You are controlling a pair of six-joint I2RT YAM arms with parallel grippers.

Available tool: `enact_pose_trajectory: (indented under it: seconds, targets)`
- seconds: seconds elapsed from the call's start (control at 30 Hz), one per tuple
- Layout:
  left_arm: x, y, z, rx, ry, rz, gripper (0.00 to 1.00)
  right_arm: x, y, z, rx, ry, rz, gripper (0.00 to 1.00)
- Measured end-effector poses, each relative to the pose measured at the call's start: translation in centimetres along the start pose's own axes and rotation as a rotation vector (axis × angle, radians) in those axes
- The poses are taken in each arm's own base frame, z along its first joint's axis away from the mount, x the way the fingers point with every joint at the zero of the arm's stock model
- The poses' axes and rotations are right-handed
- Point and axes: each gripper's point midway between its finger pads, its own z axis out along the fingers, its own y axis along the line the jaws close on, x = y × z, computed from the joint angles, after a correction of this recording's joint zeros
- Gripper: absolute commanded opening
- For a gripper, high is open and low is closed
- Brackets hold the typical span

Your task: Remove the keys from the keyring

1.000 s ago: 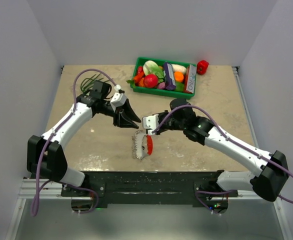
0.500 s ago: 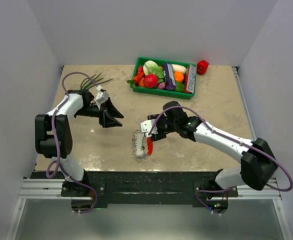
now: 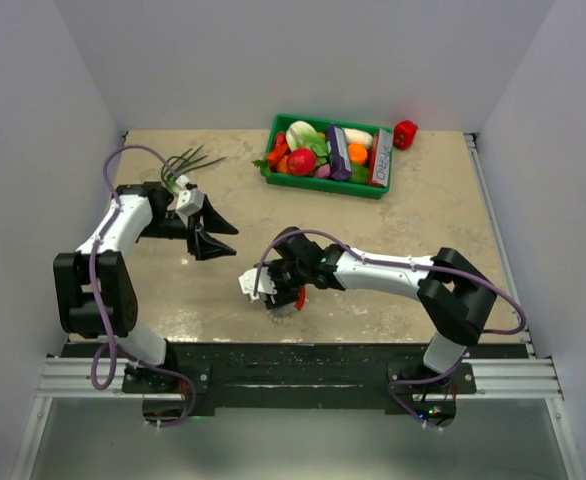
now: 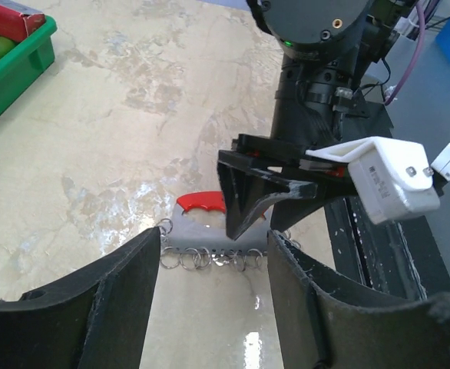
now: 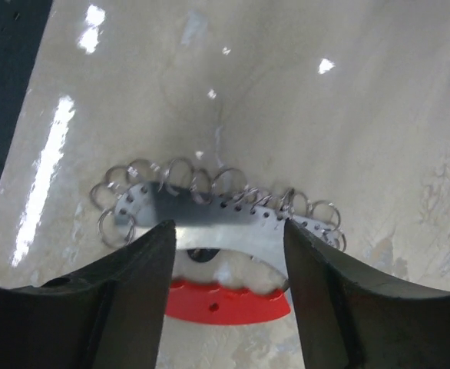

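Observation:
The keyring (image 5: 225, 223) is a curved silvery plate with a red curved tag (image 5: 233, 300) and several small wire rings (image 5: 186, 181) along its outer edge. It lies flat on the table near the front edge (image 3: 285, 308). No keys show in any view. My right gripper (image 5: 226, 227) hangs low over the plate, open, both fingertips above it; contact cannot be told. In the top view the right gripper (image 3: 276, 294) covers most of the plate. My left gripper (image 3: 228, 242) stands open and empty, back and to the left. The left wrist view shows the keyring (image 4: 202, 238) far ahead.
A green bin (image 3: 323, 187) of toy vegetables stands at the back centre, with a red toy pepper (image 3: 405, 133) beside it. A green leafy sprig (image 3: 188, 160) lies behind the left arm. The black base rail (image 3: 293, 360) runs along the near table edge.
The right gripper has opened and slid left and nearer over the keyring, which has not visibly moved. The left arm has pulled back to the left and its jaws have widened.

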Motion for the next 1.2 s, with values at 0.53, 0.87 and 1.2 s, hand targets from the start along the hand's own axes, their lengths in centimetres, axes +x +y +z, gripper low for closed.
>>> enact_pose_trajectory:
  seconds: [0.53,0.87,1.2]
  targets:
    - [-0.2,-0.3,-1.8,-0.070,-0.012,0.006,0.63,-1.9,0.9,1.7,-0.100,-0.022,-0.021,0.49]
    - [0.1,-0.4,-2.0,-0.079,-0.013,-0.003,0.63,-0.4,1.9,3.7,-0.117,0.035,-0.014,0.38]
    - [0.3,-0.6,-1.9,-0.079,-0.014,0.011,0.63,0.1,1.3,3.9,-0.086,0.062,-0.011,0.19]
